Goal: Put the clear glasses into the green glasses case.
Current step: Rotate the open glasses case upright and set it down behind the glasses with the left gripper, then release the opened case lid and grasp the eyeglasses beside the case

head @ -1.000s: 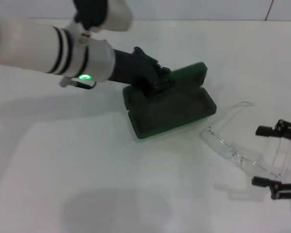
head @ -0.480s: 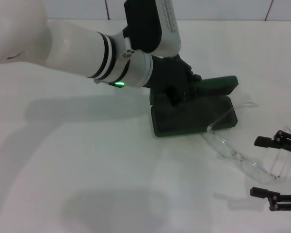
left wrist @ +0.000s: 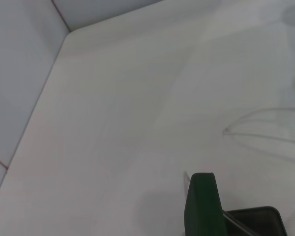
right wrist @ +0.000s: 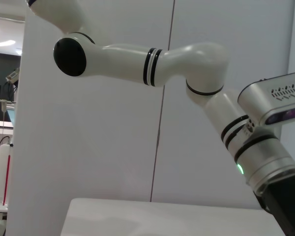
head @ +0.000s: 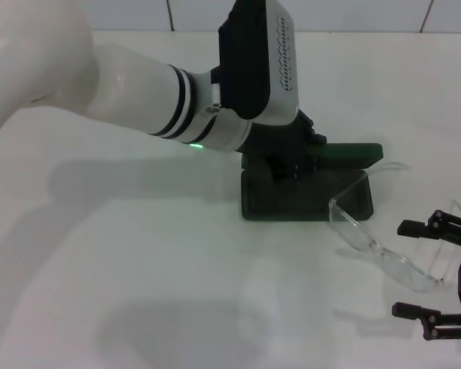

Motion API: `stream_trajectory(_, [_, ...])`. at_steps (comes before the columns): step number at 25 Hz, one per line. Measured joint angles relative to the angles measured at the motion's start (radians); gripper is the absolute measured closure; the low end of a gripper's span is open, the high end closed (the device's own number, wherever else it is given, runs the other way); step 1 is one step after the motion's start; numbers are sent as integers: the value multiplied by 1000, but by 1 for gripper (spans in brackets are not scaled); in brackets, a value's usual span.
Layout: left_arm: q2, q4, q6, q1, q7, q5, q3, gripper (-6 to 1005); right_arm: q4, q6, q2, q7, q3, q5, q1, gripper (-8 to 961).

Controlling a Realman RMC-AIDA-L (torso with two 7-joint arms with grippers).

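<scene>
The green glasses case (head: pixel 303 204) lies open on the white table right of centre, its lid (head: pixel 347 152) raised along the far side. My left gripper (head: pixel 286 157) reaches in from the upper left and is shut on the case at its back edge. The clear glasses (head: pixel 359 233) lie just right of the case, one end against its near right corner and one arm over that corner. My right gripper (head: pixel 400 269) is open at the lower right, just beyond the glasses' far end, not touching them. The left wrist view shows the case lid (left wrist: pixel 201 206) and a faint glasses arm (left wrist: pixel 265 123).
The white table (head: pixel 138 292) stretches wide to the left and front. A tiled wall (head: pixel 353 14) runs along the back. My big left arm (head: pixel 138 92) crosses above the table's upper left. The right wrist view shows that left arm (right wrist: pixel 137 64) and the wall.
My left gripper has moved right, dragging and turning the case until it meets the glasses. The glasses have shifted slightly; the right gripper has barely moved.
</scene>
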Motion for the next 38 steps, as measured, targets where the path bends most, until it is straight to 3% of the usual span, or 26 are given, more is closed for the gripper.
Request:
stream_trajectory(23, [-2, 12, -93, -4, 19, 14, 70, 605, -8, 5, -5, 7, 7, 0, 6, 97])
stream_trajectory(26, [-3, 25, -109, 8, 20, 10, 76, 543, -8, 5, -7, 7, 8, 0, 6, 97])
stream_trajectory(32, [-1, 120, -121, 102, 82, -101, 69, 418, -6, 8, -14, 9, 11, 4, 4, 97])
stream_trajectory(35, [1, 155, -117, 181, 168, -236, 56, 376, -6, 12, -15, 25, 40, 4, 2, 97])
stream_trajectory(38, [3, 160, -100, 290, 296, -459, 23, 375, -11, 39, -15, 77, 93, 1, 1, 97])
